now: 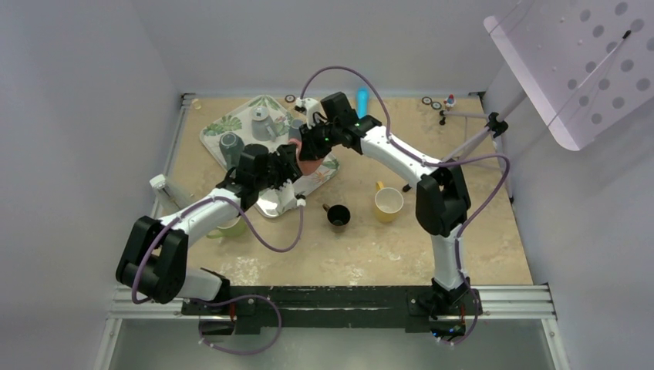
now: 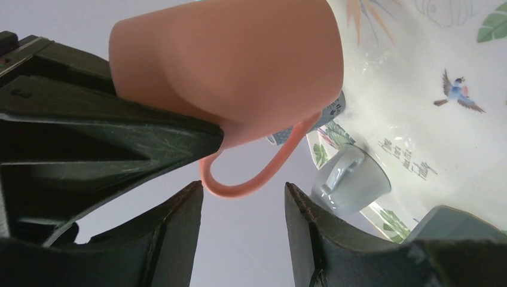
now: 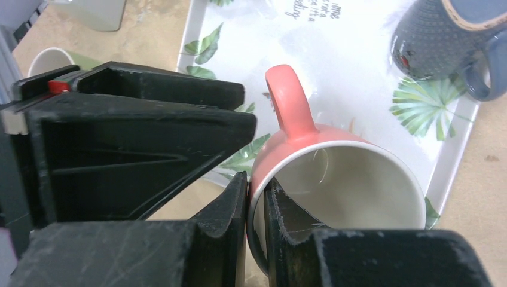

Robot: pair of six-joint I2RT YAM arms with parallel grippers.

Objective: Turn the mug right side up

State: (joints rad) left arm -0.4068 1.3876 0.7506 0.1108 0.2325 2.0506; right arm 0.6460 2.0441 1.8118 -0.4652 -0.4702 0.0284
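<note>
A salmon-pink mug [image 1: 309, 164] with a white inside hangs in the air over the right edge of the leaf-print tray [image 1: 224, 123]. My right gripper [image 1: 312, 146] is shut on its rim, one finger inside and one outside [image 3: 256, 179]. In the right wrist view the mug's mouth [image 3: 353, 179] faces the camera and its handle points away. My left gripper [image 1: 291, 165] is open and empty. In the left wrist view its fingers [image 2: 242, 191] stand apart just short of the mug's handle loop [image 2: 239, 66], not touching it.
On the tray [image 3: 359, 60] stand a dark blue-grey mug [image 3: 436, 36] [image 1: 231, 146] and a pale cup [image 2: 353, 179]. A yellow mug [image 1: 388, 203], a black cup [image 1: 338, 215] and a green mug [image 1: 230, 227] stand on the table near the arms.
</note>
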